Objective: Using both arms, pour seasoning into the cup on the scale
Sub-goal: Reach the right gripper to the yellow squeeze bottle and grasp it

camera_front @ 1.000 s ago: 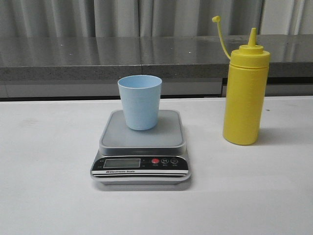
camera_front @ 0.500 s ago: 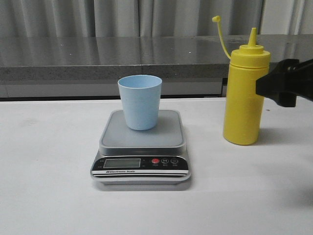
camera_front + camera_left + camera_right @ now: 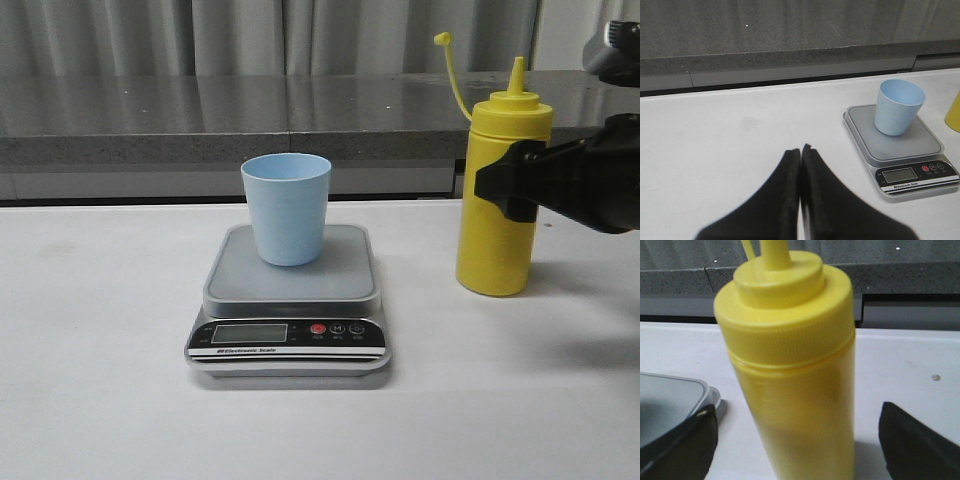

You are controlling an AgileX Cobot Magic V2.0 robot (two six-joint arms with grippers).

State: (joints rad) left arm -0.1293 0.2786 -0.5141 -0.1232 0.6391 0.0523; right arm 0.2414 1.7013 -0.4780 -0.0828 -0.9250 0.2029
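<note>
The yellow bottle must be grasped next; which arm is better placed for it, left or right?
Right. The right gripper is open with a finger on each side of the seasoning bottle. The left gripper is shut, off to the left of the scale.

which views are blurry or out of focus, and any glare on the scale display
Right wrist view: the seasoning bottle fills the frame, soft, and the right claw fingers are blurred dark shapes. Left wrist view: the shut left claw is soft at its base; the cup and scale are sharp. Front view: sharp, no display glare.
</note>
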